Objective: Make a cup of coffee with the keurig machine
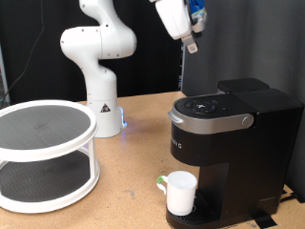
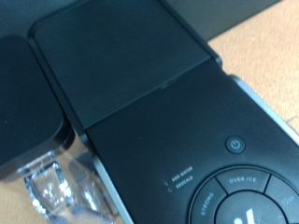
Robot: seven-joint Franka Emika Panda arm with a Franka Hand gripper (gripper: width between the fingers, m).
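Observation:
The black keurig machine (image 1: pixel 229 134) stands at the exterior view's right, lid down, its silver-grey band (image 1: pixel 212 121) facing front. The white cup (image 1: pixel 181 192) stands upright on the drip base under its spout. My gripper (image 1: pixel 192 44) hangs in the air above the machine's top, apart from it, fingers open and holding nothing. The wrist view looks down on the machine's lid (image 2: pixel 140 75) and its buttons, with the power button (image 2: pixel 234 145) near the middle. My fingers do not show in that view.
A white two-tier round rack (image 1: pixel 43 153) stands at the exterior view's left. The arm's white base (image 1: pixel 100 105) stands behind, in the middle. A small green patch shows on the cup's handle. The wooden table runs between rack and machine.

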